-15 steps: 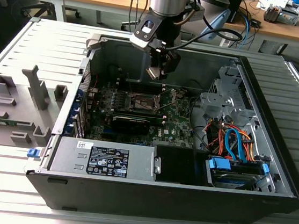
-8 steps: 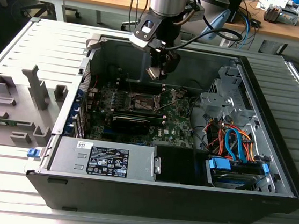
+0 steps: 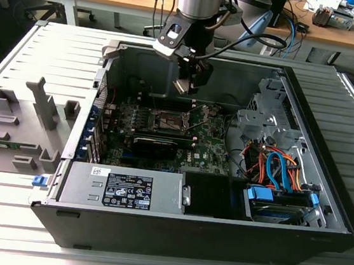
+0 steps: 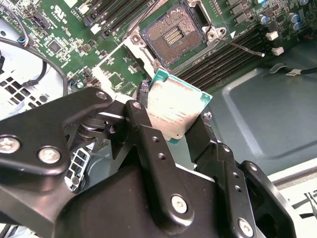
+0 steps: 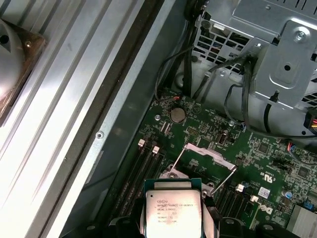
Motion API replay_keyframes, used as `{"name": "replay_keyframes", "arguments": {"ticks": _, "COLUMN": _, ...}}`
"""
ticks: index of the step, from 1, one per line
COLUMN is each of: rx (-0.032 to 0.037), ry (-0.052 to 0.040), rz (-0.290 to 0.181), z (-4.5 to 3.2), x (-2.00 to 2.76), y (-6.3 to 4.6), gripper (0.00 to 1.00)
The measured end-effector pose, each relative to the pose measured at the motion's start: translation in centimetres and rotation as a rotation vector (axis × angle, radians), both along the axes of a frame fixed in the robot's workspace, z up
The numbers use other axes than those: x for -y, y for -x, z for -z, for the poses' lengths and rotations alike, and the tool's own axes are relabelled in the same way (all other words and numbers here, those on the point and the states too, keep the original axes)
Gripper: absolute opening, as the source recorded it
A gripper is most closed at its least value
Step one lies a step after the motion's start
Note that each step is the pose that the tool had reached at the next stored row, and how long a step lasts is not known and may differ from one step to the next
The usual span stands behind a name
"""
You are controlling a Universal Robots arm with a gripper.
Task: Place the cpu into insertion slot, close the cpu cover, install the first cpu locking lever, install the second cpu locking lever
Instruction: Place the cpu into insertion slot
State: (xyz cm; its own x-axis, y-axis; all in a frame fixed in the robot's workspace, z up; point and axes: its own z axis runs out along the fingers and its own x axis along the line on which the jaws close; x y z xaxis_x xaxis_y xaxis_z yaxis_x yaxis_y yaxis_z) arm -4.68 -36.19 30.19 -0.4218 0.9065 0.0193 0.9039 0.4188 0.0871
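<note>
My gripper (image 3: 186, 82) hangs inside the open computer case, shut on the cpu (image 4: 178, 99), a small square chip with a dull silver top and green edge. In the second wrist view the black fingers (image 4: 148, 134) clamp the chip by two opposite sides. It hovers tilted above the insertion slot (image 4: 174, 37), whose pin field lies bare. In the first wrist view the cpu (image 5: 172, 210) sits in front of the raised cpu cover (image 5: 205, 151), a silvery frame standing up off the board. A thin locking lever (image 5: 174, 159) sticks up beside it. In the exterior view the slot (image 3: 169, 120) lies below the gripper.
A long black card (image 3: 155, 144) lies just in front of the slot. Memory slots (image 4: 225, 54) run beside it. A metal drive cage (image 3: 262, 116) and orange and blue cables (image 3: 275, 169) fill the exterior view's right. A power supply (image 3: 122, 188) spans the near side.
</note>
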Motion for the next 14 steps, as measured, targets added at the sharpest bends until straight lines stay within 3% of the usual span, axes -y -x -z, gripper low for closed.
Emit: {"name": "replay_keyframes", "arguments": {"ticks": 14, "rx": 0.0, "ry": 0.0001, "rz": 0.018, "z": 0.0, "x": 0.0, "y": 0.0, "gripper": 0.54}}
